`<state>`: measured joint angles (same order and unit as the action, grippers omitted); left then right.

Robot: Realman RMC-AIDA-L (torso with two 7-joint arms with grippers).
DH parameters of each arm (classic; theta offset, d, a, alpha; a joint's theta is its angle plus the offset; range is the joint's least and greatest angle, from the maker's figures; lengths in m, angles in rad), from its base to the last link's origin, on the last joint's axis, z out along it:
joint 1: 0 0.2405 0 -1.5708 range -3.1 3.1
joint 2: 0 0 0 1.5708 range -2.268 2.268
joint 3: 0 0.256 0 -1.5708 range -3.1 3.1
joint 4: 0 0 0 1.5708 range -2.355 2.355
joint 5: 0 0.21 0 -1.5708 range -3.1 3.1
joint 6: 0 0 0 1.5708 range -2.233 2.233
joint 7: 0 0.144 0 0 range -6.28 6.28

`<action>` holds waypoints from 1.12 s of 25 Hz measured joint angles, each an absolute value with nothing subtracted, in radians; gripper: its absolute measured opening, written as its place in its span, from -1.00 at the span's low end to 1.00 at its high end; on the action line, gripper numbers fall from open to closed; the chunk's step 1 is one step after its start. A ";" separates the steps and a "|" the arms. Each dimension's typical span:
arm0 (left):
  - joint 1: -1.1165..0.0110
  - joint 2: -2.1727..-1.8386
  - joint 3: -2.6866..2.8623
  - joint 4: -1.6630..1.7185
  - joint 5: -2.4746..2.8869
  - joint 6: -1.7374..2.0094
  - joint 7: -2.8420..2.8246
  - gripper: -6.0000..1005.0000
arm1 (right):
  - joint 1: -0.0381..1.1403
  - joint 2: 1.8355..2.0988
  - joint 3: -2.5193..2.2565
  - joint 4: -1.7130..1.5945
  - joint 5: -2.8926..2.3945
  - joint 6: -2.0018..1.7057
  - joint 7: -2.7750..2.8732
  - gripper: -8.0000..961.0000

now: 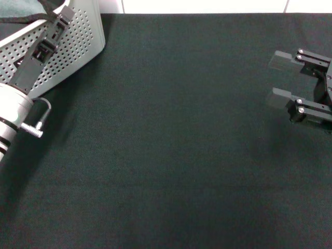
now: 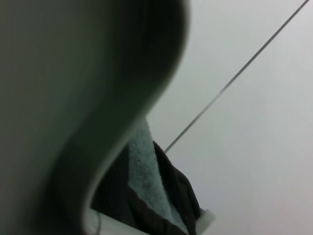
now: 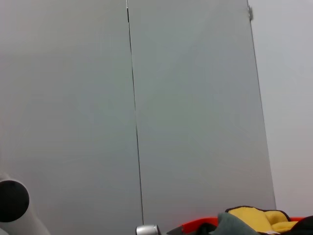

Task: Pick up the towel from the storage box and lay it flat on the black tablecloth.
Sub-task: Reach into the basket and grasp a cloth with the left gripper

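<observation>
The light grey perforated storage box [image 1: 78,46] stands at the far left corner of the black tablecloth [image 1: 171,135]. My left gripper [image 1: 59,18] reaches over the box's rim into it, its tip just inside the top edge of the head view. A bit of the yellow towel [image 3: 257,217] with black trim shows low in the right wrist view, beside grey-green fabric; it is out of sight in the head view. My right gripper [image 1: 281,79] hovers open and empty over the cloth's right side.
Dark grey-green fabric [image 1: 21,8] with a black strap lies in the box, and shows again close up as grey-green fabric [image 2: 146,166] by the box rim [image 2: 208,218]. A pale panelled wall [image 3: 195,98] stands behind the table.
</observation>
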<state>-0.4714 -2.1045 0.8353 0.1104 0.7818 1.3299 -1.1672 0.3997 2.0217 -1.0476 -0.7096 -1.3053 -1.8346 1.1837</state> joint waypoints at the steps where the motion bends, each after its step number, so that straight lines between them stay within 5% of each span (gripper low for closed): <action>1: -0.472 -2.105 0.834 0.110 0.782 1.327 -1.167 0.55 | 0.400 2.022 -1.048 -0.710 -1.305 -1.835 1.183 0.32; 4: -0.482 -2.105 0.830 0.104 0.781 1.310 -1.167 0.32 | 0.399 2.022 -1.048 -0.710 -1.305 -1.835 1.183 0.32; 15: -0.516 -2.105 0.830 0.072 0.773 1.291 -1.155 0.17 | 0.394 2.022 -1.048 -0.699 -1.305 -1.842 1.183 0.32; 28: -0.501 -2.106 0.828 0.047 0.691 1.295 -1.167 -0.41 | 0.393 2.022 -1.048 -0.698 -1.305 -1.847 1.183 0.32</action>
